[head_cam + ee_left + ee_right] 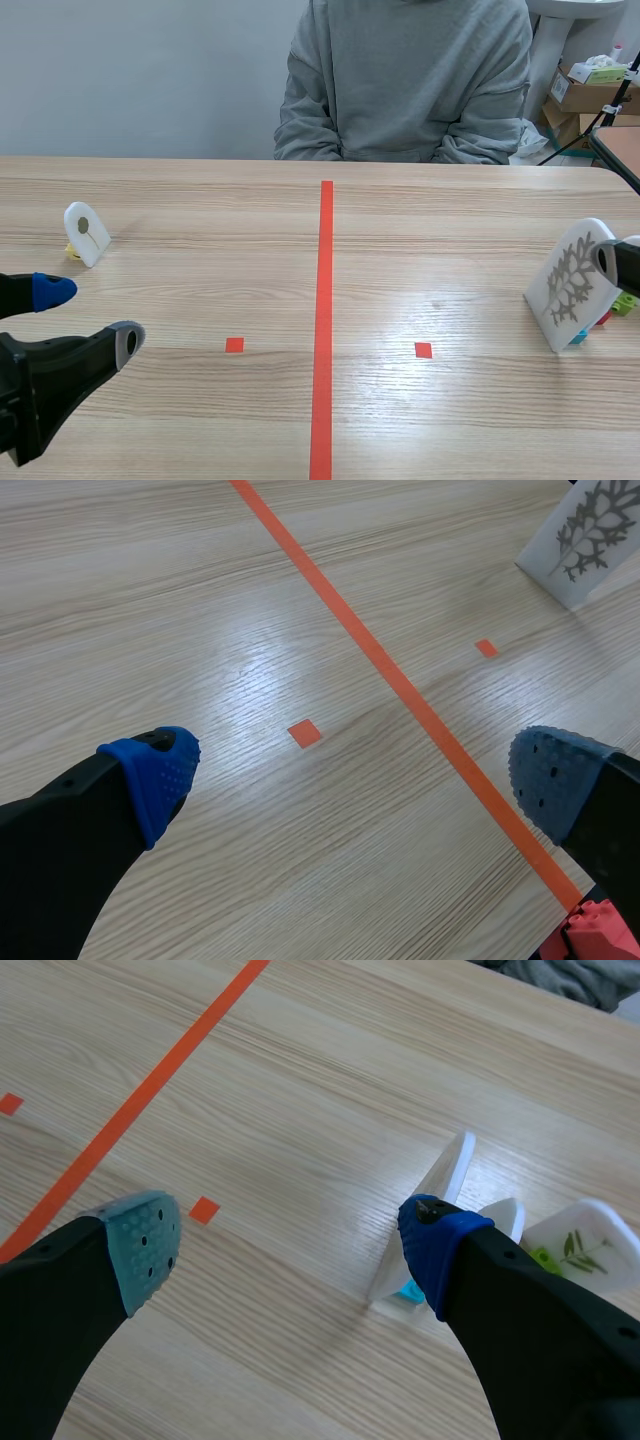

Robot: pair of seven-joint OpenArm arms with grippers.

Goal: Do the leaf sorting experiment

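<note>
- We see a pale wooden table (200,200) crossed from near to far by an orange-red tape line (325,300), with one small square of the same tape on each side of it; a person in a grey sweatshirt (405,80) sits at the far side, and cardboard boxes (590,85) stand behind at the right
- The left gripper (355,780) hangs low over the near left of the table, its fingers spread wide with nothing between them; one pad is bright blue, the other a duller blue-grey; bare wood and one tape square lie ahead of it
- A red studded block (597,930) shows just beside the left gripper's duller finger
- A small white card (86,233) with a rounded top, bearing a single oval leaf, stands upright on a yellow base near the table's left edge; it is beyond the left gripper and apart from it
- The right gripper (292,1248) is likewise released, fingers well apart and grasping nothing; it sits at the table's right side
- A large white card (570,285) with a rounded top, carrying a pale, deeply lobed leaf, stands tilted on small plastic blocks (625,301) of cyan, red and green; in the right wrist view it appears edge-on just beside the blue-padded finger; we cannot tell whether that pad touches it
- Past that same finger a further white card (590,1250) with green leaf sprigs shows, close behind the large white card
</note>
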